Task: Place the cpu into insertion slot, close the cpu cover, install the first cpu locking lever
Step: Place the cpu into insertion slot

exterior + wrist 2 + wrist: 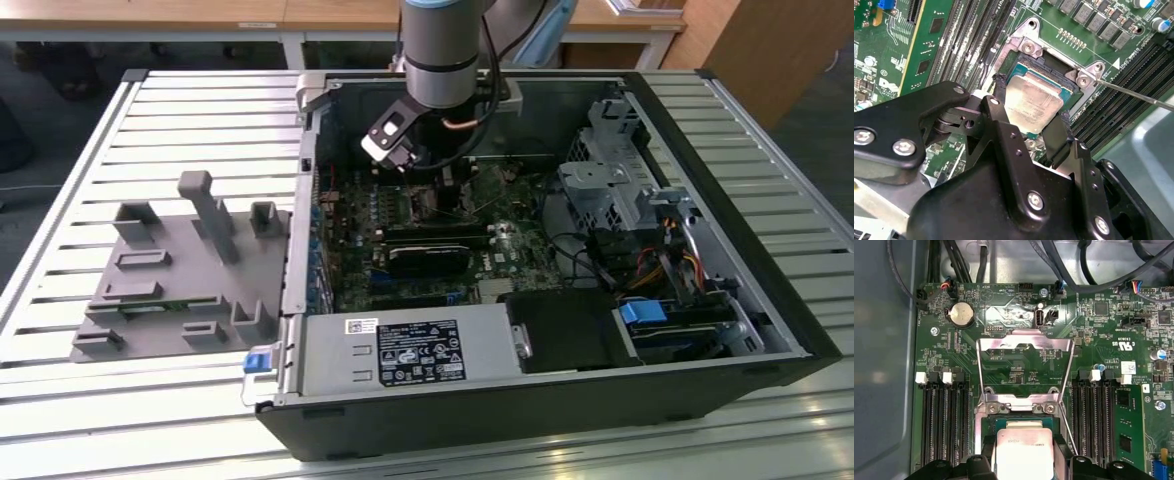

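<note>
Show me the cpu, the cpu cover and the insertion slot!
the cpu [1031, 102], second wrist view, its metal top.
the cpu cover [1019, 343], first wrist view, end bar of its frame.
the insertion slot [1049, 70], second wrist view, its black edge.

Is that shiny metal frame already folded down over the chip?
No, in the first wrist view the cpu cover stands flipped open, clear of the cpu.

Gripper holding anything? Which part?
Yes: the gripper holds the cpu by two opposite side edges, at the insertion slot; the cpu cover stands open.
</note>
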Tool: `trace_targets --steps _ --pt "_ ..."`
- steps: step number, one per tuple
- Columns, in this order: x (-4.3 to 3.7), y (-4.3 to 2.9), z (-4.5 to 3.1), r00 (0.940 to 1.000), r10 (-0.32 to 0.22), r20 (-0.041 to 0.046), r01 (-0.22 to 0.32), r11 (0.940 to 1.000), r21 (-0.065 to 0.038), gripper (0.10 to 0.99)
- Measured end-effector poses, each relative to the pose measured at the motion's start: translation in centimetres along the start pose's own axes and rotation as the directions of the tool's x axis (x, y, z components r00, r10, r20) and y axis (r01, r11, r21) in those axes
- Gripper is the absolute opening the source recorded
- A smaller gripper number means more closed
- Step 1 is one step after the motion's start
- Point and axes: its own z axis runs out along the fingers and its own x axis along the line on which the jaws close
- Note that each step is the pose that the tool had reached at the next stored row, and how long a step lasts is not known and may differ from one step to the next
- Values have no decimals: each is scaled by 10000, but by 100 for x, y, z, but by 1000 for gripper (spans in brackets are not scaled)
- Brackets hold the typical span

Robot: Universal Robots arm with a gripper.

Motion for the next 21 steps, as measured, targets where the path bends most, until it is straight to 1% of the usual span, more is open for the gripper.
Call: trace_targets --steps 11,21 --pt "7 -16 33 10000 1 2 -1 10000 1 541" --pt "7 -16 36 10000 4 2 -4 10000 1 541"
